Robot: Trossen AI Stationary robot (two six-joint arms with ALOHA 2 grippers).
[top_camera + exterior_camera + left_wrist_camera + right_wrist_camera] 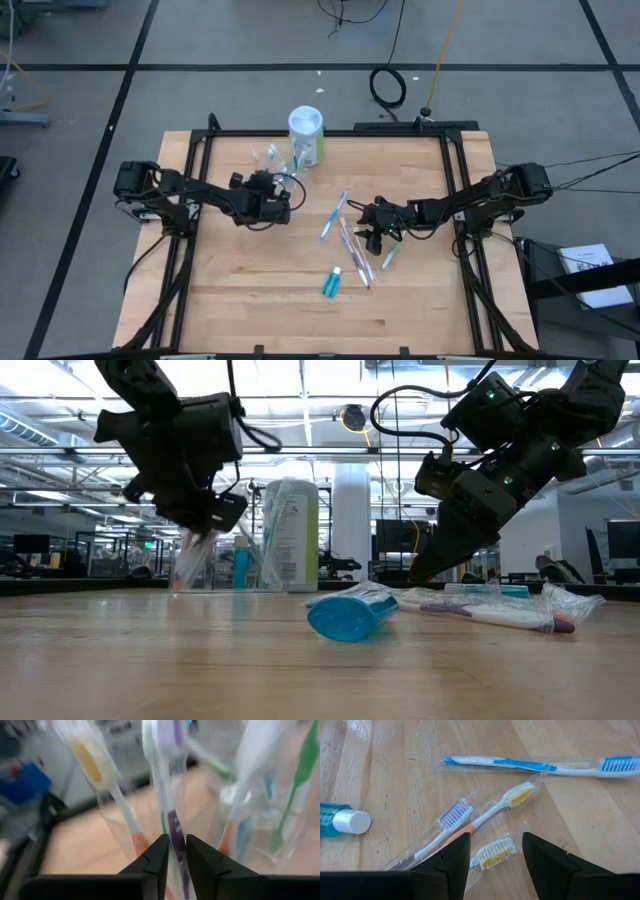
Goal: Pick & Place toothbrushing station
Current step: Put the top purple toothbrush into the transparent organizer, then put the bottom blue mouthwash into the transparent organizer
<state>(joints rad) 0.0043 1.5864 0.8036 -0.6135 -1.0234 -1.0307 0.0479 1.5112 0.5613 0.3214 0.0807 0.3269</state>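
A clear plastic cup (270,158) holding several toothbrushes stands at the table's far middle; it also shows in the low view (190,565). My left gripper (272,197) is just on its near side, opening to let go of a wrapped purple toothbrush (175,827). My right gripper (374,228) is open, low over loose wrapped toothbrushes (350,243) lying flat on the table. Its fingers stand on either side of a yellow-bristled brush head (496,851). A teal bottle (331,283) lies on its side nearer the front. My left gripper has the purple toothbrush's handle (176,840), wrapper and all, loosely between its two fingers (159,857). The brush runs on past the fingertips, its head (176,732) at the far end, among the brushes in the cup. Its other end is hidden by the fingers.
A white-capped canister with a green label (306,135) stands just right of the cup. A blue toothbrush (333,215) lies between the two grippers. Black frame rails (455,180) run along the table's sides. Bare wood (260,300) lies toward the near edge.
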